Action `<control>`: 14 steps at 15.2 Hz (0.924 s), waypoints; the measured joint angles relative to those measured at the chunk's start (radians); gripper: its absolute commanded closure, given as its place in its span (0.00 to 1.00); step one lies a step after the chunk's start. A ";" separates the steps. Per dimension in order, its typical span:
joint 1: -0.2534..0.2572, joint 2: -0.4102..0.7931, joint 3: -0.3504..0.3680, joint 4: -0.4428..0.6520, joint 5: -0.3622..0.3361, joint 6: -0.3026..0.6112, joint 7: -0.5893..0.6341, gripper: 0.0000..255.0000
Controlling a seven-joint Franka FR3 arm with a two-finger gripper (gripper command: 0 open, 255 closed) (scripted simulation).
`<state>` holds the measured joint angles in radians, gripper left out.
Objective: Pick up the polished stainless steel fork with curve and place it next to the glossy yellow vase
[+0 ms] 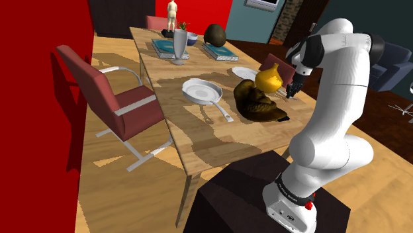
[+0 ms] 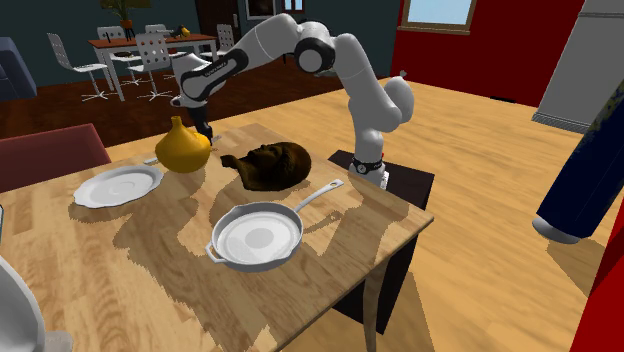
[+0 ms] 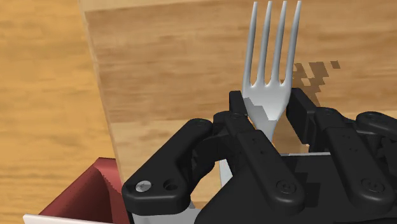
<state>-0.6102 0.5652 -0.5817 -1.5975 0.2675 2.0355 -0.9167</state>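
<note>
The fingers [image 3: 235, 108] are open around the fork [image 3: 270, 89], one on each side of its narrow neck just below the tines. The tines stick straight out ahead of the fingertips, and the handle runs back between the fingers, out of sight. Beneath the fork lies the wooden surface [image 3: 178, 76], and a broken shadow falls just off to one side of the tines. I judge the fork is still resting rather than lifted.

The yellow vase [image 1: 268, 78] stands just beside the fingers, but the carry has not begun and what is left is closing on the fork, lifting it and the setting down. That closeness is the first risk: a sideways drift on the way down could nudge the round vase and tip or roll it. A dark brown lump [image 2: 268, 163] lies near the vase's other side, so little open room is left.

The second risk is the hold. The neck is thin and smooth, and the fork could pivot or slip between the fingers. The surface's edge runs near the fingers, with the floor [image 3: 44, 95] and a red chair [image 3: 83, 191] beyond it, so an early or skewed release could send the fork over.
</note>
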 measured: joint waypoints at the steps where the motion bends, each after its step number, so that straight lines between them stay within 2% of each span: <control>1: -0.001 0.002 0.000 0.001 0.001 0.001 -0.001 1.00; 5: -0.001 0.002 0.001 0.000 0.001 0.003 -0.001 1.00; 6: -0.001 0.002 0.001 0.000 0.001 0.003 -0.001 0.00; 12: -0.001 0.002 0.001 0.000 0.001 0.003 -0.001 0.00; 14: 0.002 -0.012 -0.005 0.019 -0.008 -0.028 0.005 0.00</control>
<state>-0.6086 0.5537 -0.5865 -1.5788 0.2599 2.0078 -0.9121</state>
